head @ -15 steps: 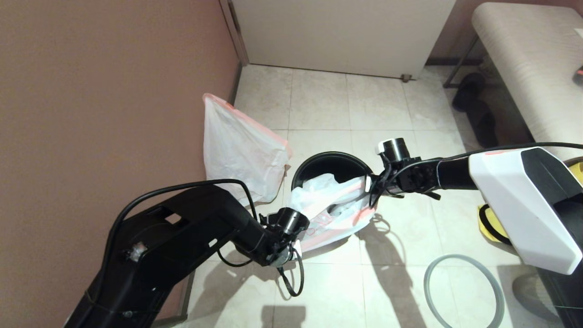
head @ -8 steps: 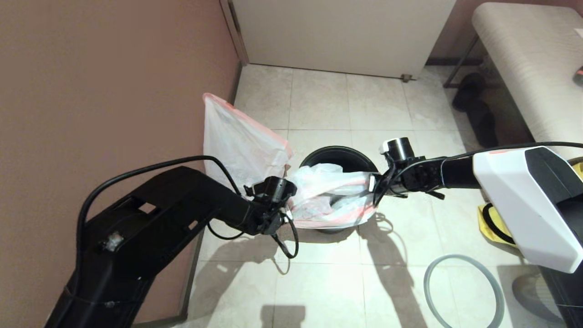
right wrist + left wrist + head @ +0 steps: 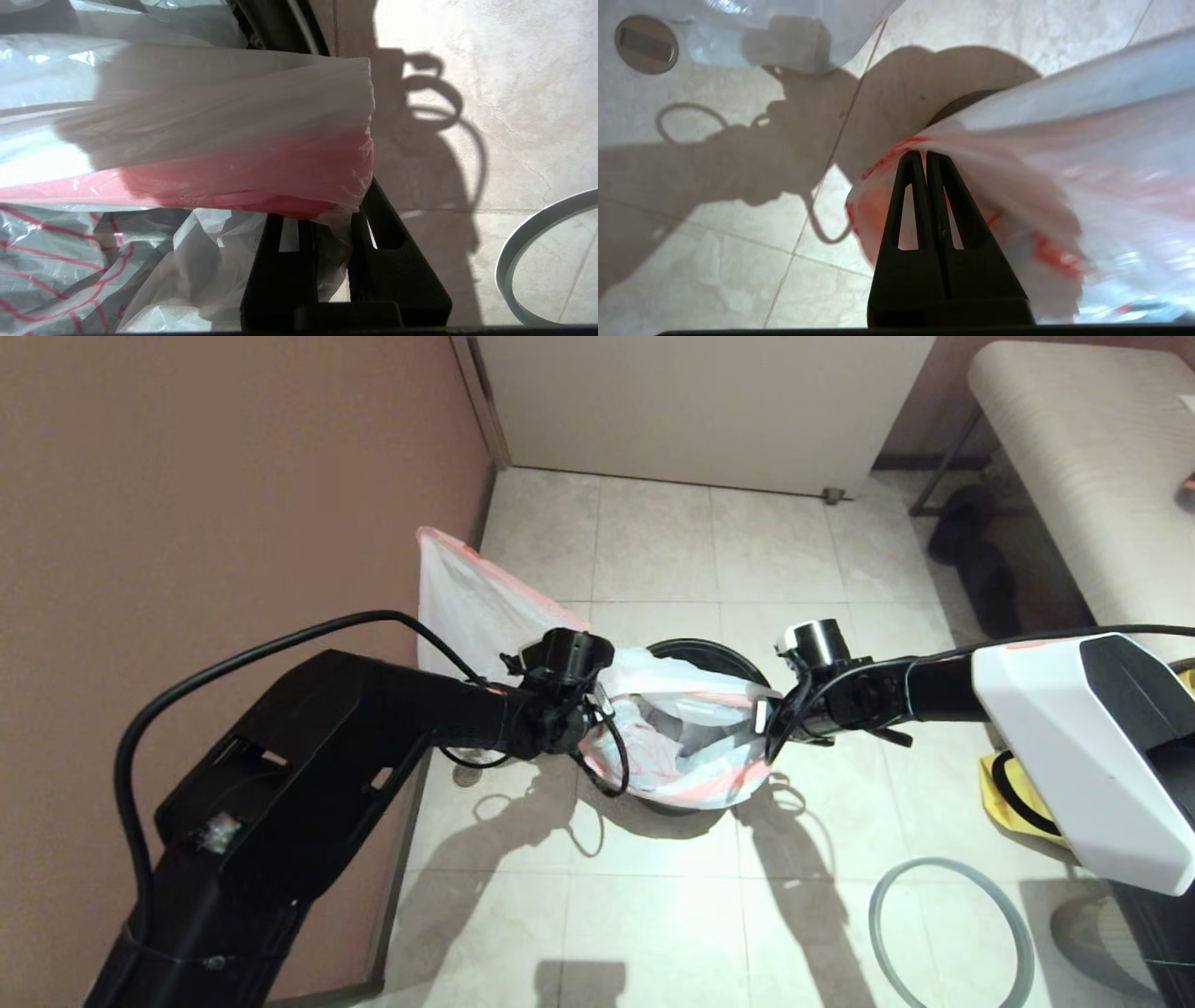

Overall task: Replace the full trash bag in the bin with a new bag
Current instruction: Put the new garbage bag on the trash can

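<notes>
I am seeing the full trash bag (image 3: 485,616) standing on the floor against the brown wall, at the floor's left edge, just left of the bin (image 3: 695,658). My left pincer (image 3: 924,161) is pressed fully shut on the left edge of the new bag (image 3: 686,747), pinching the pink-red plastic between its black fingers. I am holding that bag spread over the bin's mouth, its opening facing up and its red print showing on the near side. My right pincer (image 3: 327,219) is gripping the bag's right edge, fingers nearly closed with bunched plastic between them. Near the floor's right side, the grey ring rim (image 3: 952,933) is lying flat, well apart from the bin.
</notes>
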